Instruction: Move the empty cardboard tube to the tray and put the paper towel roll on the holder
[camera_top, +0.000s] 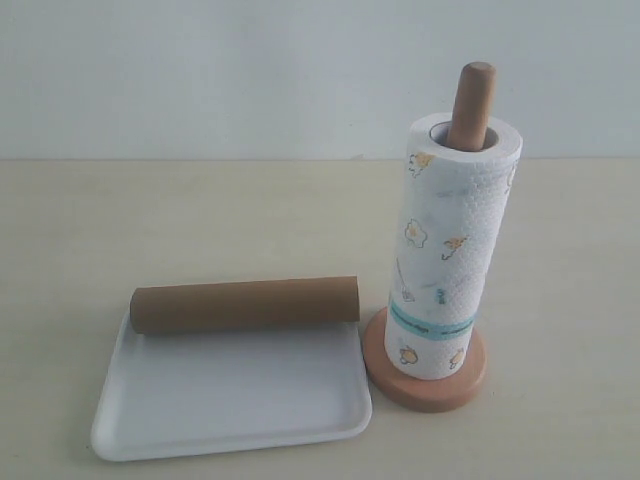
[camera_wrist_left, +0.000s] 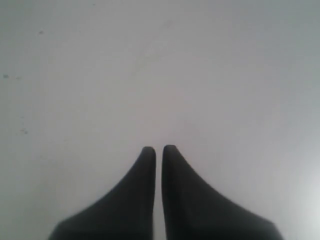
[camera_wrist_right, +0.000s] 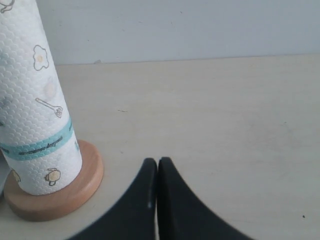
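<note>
The brown cardboard tube (camera_top: 245, 304) lies on its side along the far edge of the white tray (camera_top: 230, 405). The paper towel roll (camera_top: 450, 250) stands upright on the wooden holder (camera_top: 425, 375), whose dowel tip (camera_top: 472, 100) pokes out of the roll's top. The right wrist view shows the roll (camera_wrist_right: 35, 100) on the holder's disc base (camera_wrist_right: 65, 195), a short way from my right gripper (camera_wrist_right: 158, 161), which is shut and empty. My left gripper (camera_wrist_left: 158, 148) is shut with nothing in it, seen only against a blank pale surface. Neither gripper appears in the exterior view.
The tray and holder stand side by side on a pale beige table (camera_top: 100, 230) in front of a white wall (camera_top: 250, 70). Bare tabletop (camera_wrist_right: 225, 110) stretches beyond the right gripper.
</note>
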